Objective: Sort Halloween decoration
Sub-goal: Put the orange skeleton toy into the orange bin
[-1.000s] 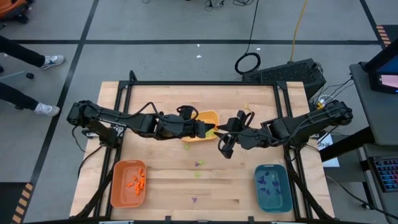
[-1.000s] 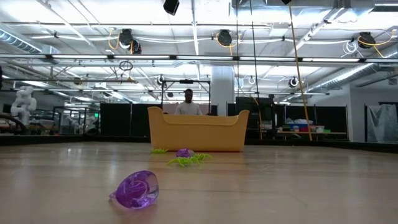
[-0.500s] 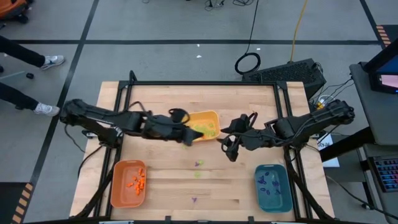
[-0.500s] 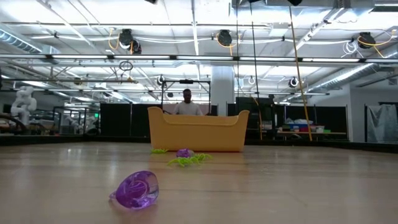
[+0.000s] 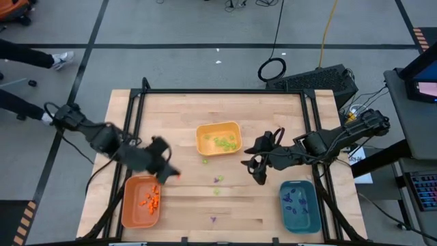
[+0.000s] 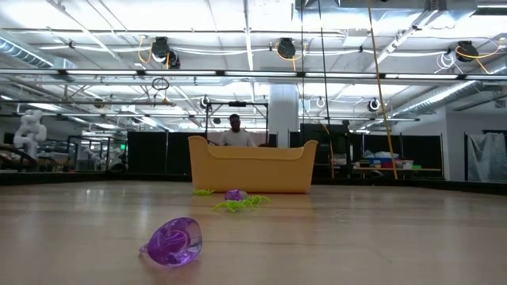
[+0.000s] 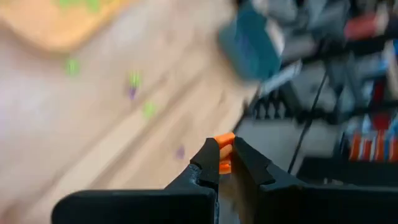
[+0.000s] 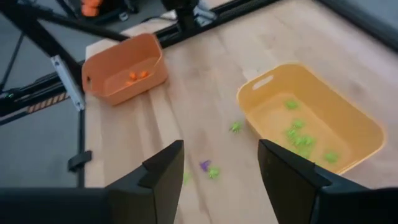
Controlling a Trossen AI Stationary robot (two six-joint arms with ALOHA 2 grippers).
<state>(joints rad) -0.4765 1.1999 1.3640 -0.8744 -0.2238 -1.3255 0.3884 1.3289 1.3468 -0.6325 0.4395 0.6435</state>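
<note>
Left gripper (image 5: 166,174) sits above the orange tray's (image 5: 127,207) far rim, about 8 o'clock from the yellow tray (image 5: 203,136). Fingers (image 7: 208,163) are clenched on a small orange piece (image 7: 224,140), clear in the wrist view. Step in hand, as I read it: drop that piece into the orange tray with the other orange bits (image 5: 149,199).

To do it well: get the fingertips fully over the tray's inside before letting go, not over the rim. Release low so the piece doesn't bounce out. It's tiny and light, and may stick to a finger, so open wide and pause before lifting off.

Right gripper (image 5: 259,174) hangs over the tabletop (image 5: 273,106) at 4 o'clock from the yellow tray, fingers (image 8: 163,172) released, nothing between them. It looks out over the leftovers.

Still loose on the tabletop: a green piece (image 5: 204,162) just at 6 o'clock of the yellow tray, a purple piece (image 5: 218,180) and a green one (image 5: 217,191) nearer centre, and another purple piece (image 5: 213,219) close to the near edge. Green pile (image 5: 224,143) is in the yellow tray, purple ones (image 5: 295,199) in the teal tray (image 5: 285,212).

The right arm's nearest target looks like the centre purple, which would go to teal. Purple and green there lie close, so come straight down and narrow to avoid pinching both.
</note>
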